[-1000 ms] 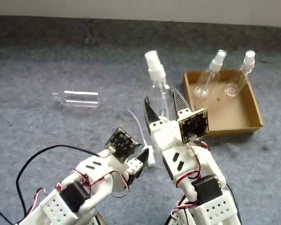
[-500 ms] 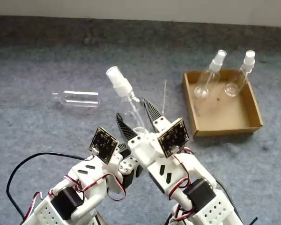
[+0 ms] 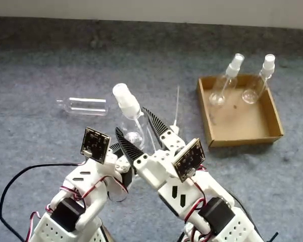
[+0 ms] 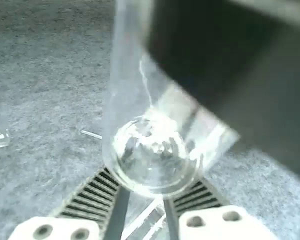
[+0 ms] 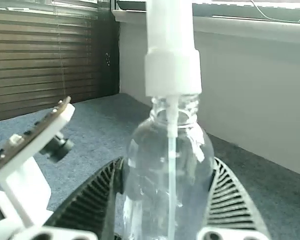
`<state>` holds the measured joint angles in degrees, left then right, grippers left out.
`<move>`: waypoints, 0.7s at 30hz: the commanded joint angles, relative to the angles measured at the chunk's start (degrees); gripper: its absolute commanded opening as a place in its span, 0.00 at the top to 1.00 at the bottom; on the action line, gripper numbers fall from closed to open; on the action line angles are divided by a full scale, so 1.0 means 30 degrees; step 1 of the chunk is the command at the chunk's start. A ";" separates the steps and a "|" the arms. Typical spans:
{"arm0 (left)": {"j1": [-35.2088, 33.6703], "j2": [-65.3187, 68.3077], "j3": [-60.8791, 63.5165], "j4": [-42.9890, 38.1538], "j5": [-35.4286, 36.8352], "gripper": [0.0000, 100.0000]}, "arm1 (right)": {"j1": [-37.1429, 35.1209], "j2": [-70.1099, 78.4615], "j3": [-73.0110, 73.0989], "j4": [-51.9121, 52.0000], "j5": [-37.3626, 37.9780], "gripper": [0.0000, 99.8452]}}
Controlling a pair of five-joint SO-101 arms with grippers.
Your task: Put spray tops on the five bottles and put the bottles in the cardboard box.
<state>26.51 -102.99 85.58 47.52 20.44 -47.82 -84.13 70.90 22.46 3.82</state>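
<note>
My right gripper (image 3: 130, 118) is shut on a clear bottle (image 3: 134, 127) with a white spray top (image 3: 125, 98), holding it tilted above the carpet left of the cardboard box (image 3: 240, 138). The right wrist view has the bottle (image 5: 165, 165) upright between the black fingers (image 5: 90, 205) of that gripper (image 5: 166, 162). My left gripper (image 3: 122, 161) sits just under the bottle's base, open; its wrist view looks straight at the round base (image 4: 150, 155) over the gripper (image 4: 142, 200). Two capped bottles (image 3: 223, 85) (image 3: 257, 83) lean in the box. An uncapped bottle (image 3: 86, 106) lies at the left.
A loose spray top with its thin tube (image 3: 176, 108) lies on the carpet between the held bottle and the box. A black cable (image 3: 25, 174) loops by the left arm. A wall runs along the far side of the grey carpet.
The right arm has carried the capped bottle leftward, away from the box, and tilted it. The left arm has swung in beneath it, up to the bottle's base.
</note>
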 commanded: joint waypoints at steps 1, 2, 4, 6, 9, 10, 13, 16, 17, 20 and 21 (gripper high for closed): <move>-0.1275 -0.0454 -0.0484 -0.0029 0.0234 0.99 | -0.0425 0.0044 -0.0894 0.1656 -0.0059 0.87; -0.1421 -0.0454 -0.0484 -0.0029 0.0234 0.99 | -0.0425 0.0044 -0.0894 0.2154 -0.0059 0.87; -0.1656 -0.0454 -0.0484 -0.0029 0.0234 0.99 | -0.0366 0.0044 -0.0894 0.2916 -0.0059 0.87; -0.1919 -0.0454 -0.0484 -0.0029 0.0234 0.99 | 0.0190 0.0044 -0.0894 0.3297 -0.0059 0.87; -0.2447 -0.0454 -0.0484 -0.0029 0.0234 0.99 | 0.1538 0.0044 -0.0894 0.3326 -0.0059 0.87; -0.2593 -0.0454 -0.0484 -0.0029 0.0234 0.99 | 0.2037 0.0044 -0.0894 0.3355 -0.0059 0.87; -0.2681 -0.0454 -0.0484 -0.0029 0.0234 0.99 | 0.3502 0.0044 -0.0894 0.3355 -0.0059 0.87; -0.2681 -0.0454 -0.0484 0.0029 0.0234 0.99 | 0.5114 0.0044 -0.0894 0.3355 -0.0059 0.87; -0.2681 -0.0454 -0.0454 0.0059 0.0176 0.99 | 0.5700 0.0044 -0.0894 0.3355 -0.0059 0.87; -0.2681 -0.0454 -0.0454 0.0059 0.0176 0.99 | 0.7868 0.0044 -0.0894 0.3355 -0.0059 0.87; -0.2681 -0.0454 -0.0454 0.0059 0.0147 0.99 | 0.8601 0.0073 -0.0894 0.3355 -0.0059 0.87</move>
<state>19.12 -103.60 85.58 47.52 20.53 -28.31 -83.34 69.67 32.48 3.74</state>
